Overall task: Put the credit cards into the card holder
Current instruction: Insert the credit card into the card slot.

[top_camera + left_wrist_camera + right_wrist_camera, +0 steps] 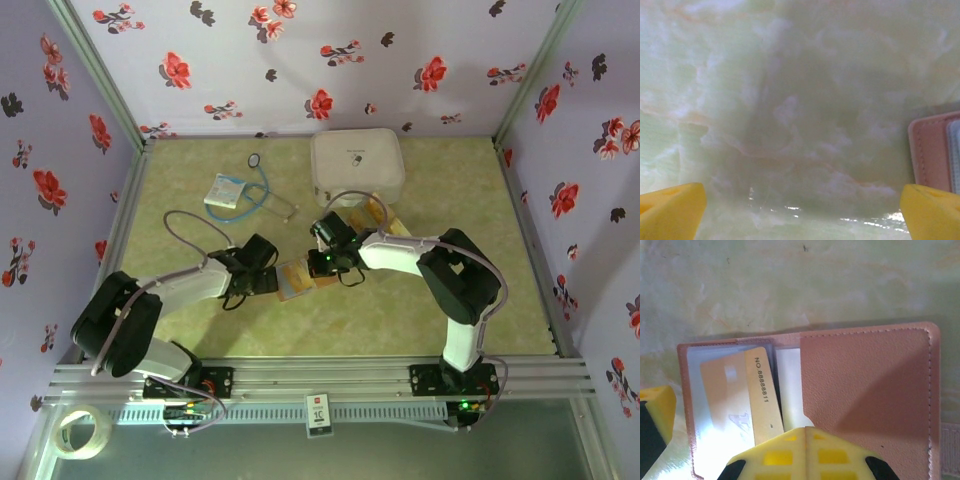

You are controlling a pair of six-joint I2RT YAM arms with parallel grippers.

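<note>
Well, the card holder [293, 280] lies open and flat on the pale green marbled table [400, 320], near its middle, right between the two arms' tips. From the right wrist its reddish-brown flap [865, 400] is spread to the right. On the left is a clear pocket [700, 440] with one golden card [720, 385] lying partly inside it. This card [762, 395], printed with a number along its length, sits tilted at the pocket's inner edge, and its lower end runs down to the right gripper [805, 430]. That pincer's yellow fingers are pressed together just over the holder. I cannot tell whether they actually nip the card.

The left gripper [801, 212] hangs low over bare table with its fingers spread wide and nothing between them, and the holder's edge [932, 150] is just beside its right finger.

Further back, two loose cards [385, 220] lie near the front of a large white case [357, 165], whose lid is closed. A white-blue packet [224, 192] rests well to the left of that case
</note>
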